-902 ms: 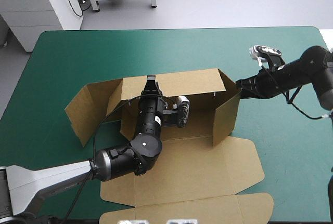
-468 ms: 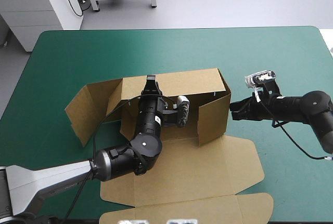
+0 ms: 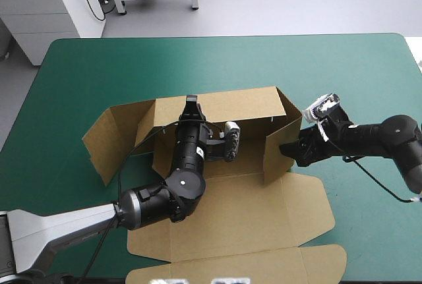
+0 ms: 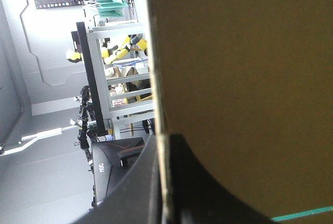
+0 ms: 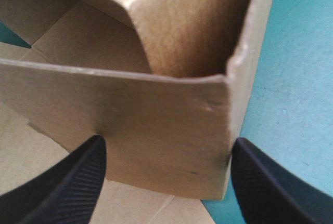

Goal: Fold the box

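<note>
Two grippers address the box at the centre of the table. Left gripper: clamped on the far wall, 12 o'clock. Right gripper: fingers apart, at the box's 3 o'clock, the upright end flap directly ahead between them.

- Brown box, half-built, sits mid-way across the table, reaching its near edge.
- Back wall upright; right flap raised; left flap splayed; lid flat.
</note>
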